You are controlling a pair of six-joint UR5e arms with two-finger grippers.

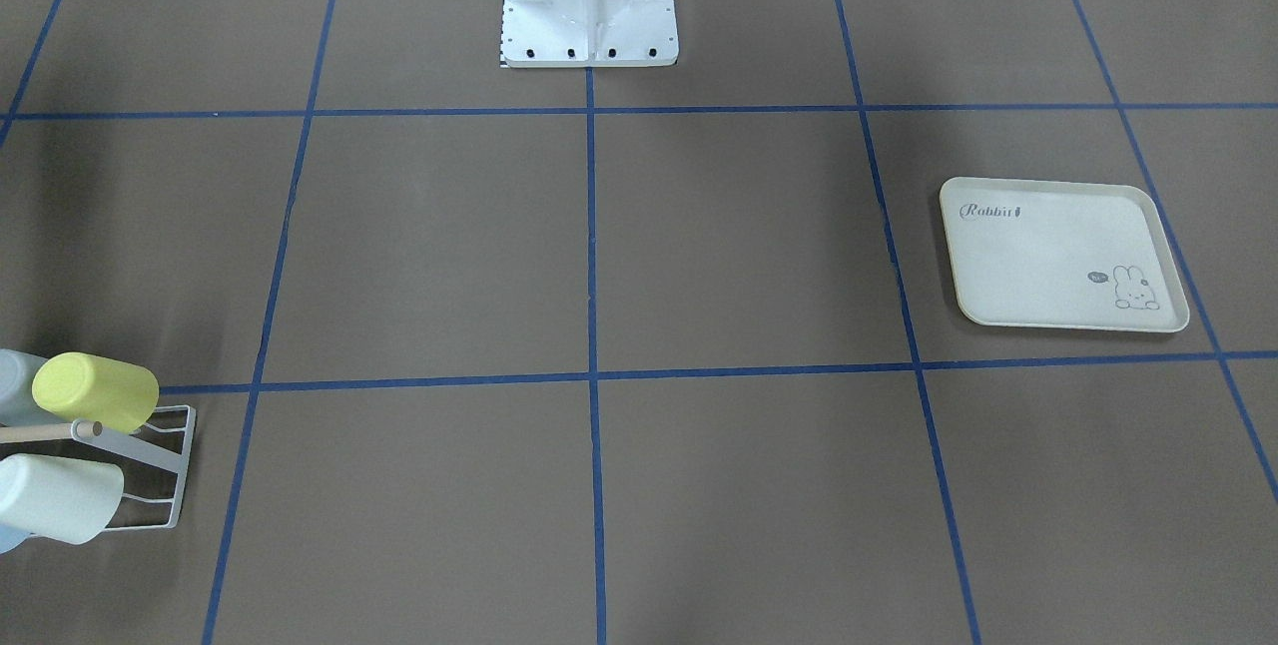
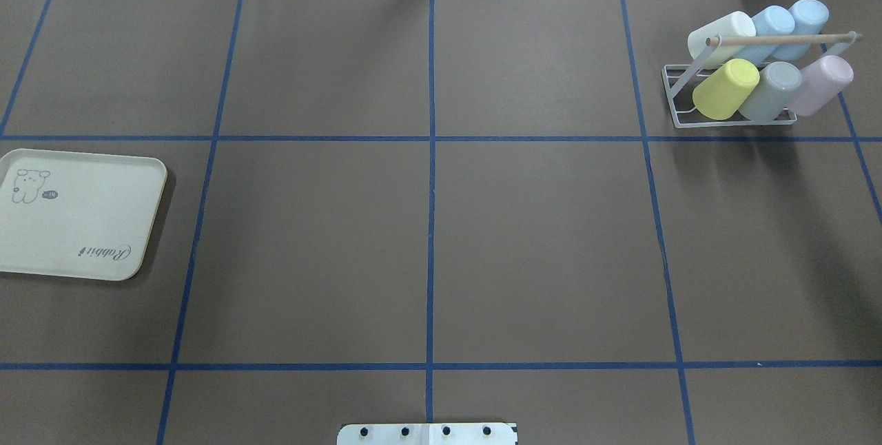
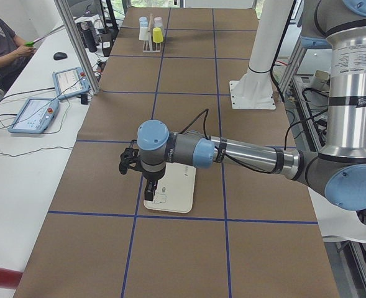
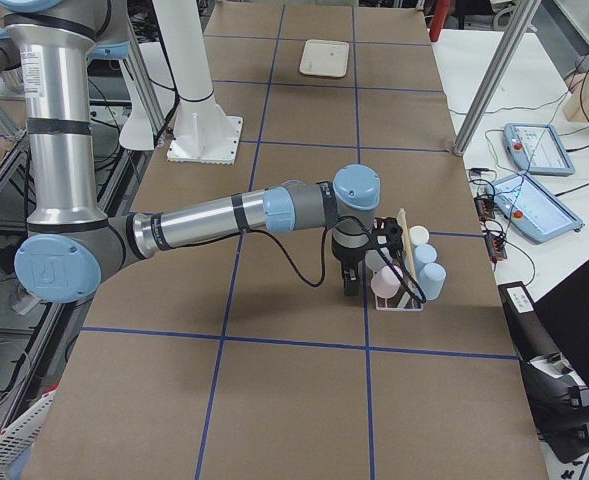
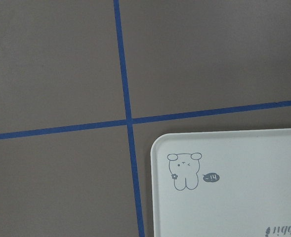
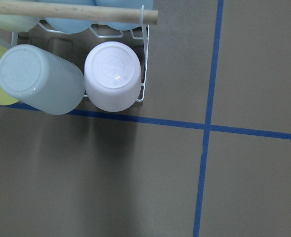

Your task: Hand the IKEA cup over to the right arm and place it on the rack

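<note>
You have the yellow cup (image 2: 725,89) and five other cups tilted on the rack (image 2: 785,38), far right on the table (image 2: 427,238). The right gripper (image 4: 352,282) hangs near it, and the left gripper (image 3: 150,191) hangs over the rabbit tray (image 2: 76,224) at the left. You cannot tell how either one's fingers stand.

The cups (image 2: 725,89) look smooth matt plastic, the rack (image 2: 730,122) white-coated metal wire with a bare wooden dowel (image 2: 778,38), the tray (image 2: 89,224) matt cream plastic, the table covering (image 2: 537,245) matt brown paper.
</note>
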